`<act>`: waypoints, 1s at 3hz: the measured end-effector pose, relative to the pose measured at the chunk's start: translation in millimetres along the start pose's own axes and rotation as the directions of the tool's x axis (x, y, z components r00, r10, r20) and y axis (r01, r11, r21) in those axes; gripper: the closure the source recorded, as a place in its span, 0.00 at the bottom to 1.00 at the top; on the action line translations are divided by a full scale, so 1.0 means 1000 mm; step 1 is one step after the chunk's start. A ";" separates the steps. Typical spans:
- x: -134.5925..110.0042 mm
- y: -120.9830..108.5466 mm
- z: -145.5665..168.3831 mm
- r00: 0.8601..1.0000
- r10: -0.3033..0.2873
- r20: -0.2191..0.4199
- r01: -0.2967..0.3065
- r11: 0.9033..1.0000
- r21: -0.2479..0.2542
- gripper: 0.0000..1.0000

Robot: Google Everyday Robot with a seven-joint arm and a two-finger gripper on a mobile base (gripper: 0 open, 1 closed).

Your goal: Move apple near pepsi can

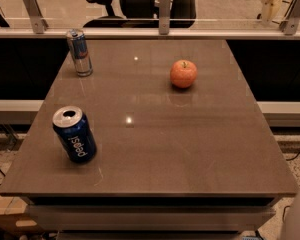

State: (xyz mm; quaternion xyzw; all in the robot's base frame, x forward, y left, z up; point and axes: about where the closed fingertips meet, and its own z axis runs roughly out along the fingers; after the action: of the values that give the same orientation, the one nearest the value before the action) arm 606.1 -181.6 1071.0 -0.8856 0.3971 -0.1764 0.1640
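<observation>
The apple (pixel 183 74) sits at the table's (pixel 190 149) far right, well apart from the pepsi can (pixel 74 135) at near left. The reach for the apple seems just begun. The gripper is out of view, so I cannot tell its state; a pale edge (pixel 299 219) at lower right may be the arm.

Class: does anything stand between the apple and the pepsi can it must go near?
Nothing visible does. Only tabletop lies between the apple, far right of centre, and the pepsi can at the front left. The slim silver can stands at the far left, off that path. The gripper is out of view.
</observation>
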 end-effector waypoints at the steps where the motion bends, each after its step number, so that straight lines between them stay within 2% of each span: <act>1: 0.008 -0.009 0.016 0.995 -0.099 0.021 0.099 0.995 0.001 0.00; 2: 0.012 -0.009 0.034 0.987 -0.155 0.049 0.156 0.988 -0.010 0.00; 3: 0.014 -0.002 0.054 0.981 -0.175 0.083 0.178 0.983 -0.034 0.00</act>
State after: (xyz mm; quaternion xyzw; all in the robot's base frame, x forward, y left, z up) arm 640.0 -182.9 1026.9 -0.9269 0.3137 -0.1466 0.1450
